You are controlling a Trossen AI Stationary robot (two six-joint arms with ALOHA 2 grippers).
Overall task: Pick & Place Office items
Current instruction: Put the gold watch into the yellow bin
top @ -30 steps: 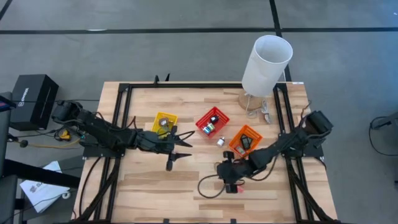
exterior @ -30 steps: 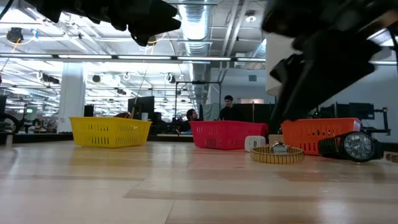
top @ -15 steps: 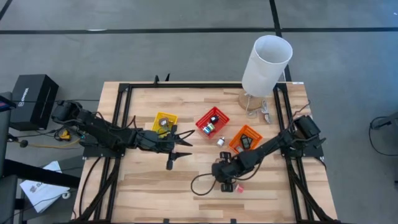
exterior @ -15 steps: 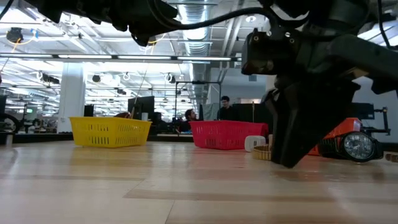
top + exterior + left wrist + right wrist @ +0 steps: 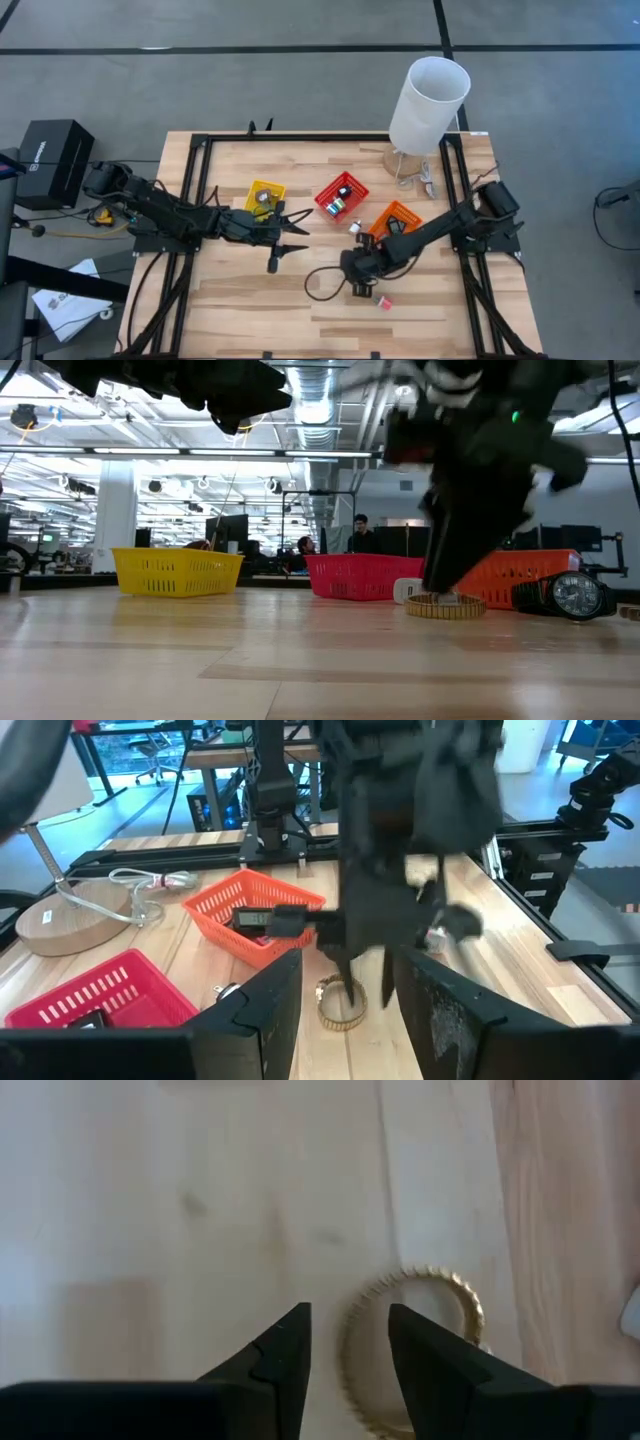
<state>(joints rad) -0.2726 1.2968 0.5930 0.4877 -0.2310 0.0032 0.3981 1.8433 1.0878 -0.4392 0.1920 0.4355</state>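
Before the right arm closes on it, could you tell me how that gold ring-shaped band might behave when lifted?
The gold band looks thin and ridged like a stretch bracelet, so it may flex. It lies flat on the table, so rolling seems unlikely. Being open and slim, it is probably light.

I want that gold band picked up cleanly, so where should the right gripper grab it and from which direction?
Grip the gold band across its thin rim, coming straight down from above. It lies flat on the table as an open ring, so one finger can drop inside and one outside. The right gripper, fingers apart, already hangs over its near edge.
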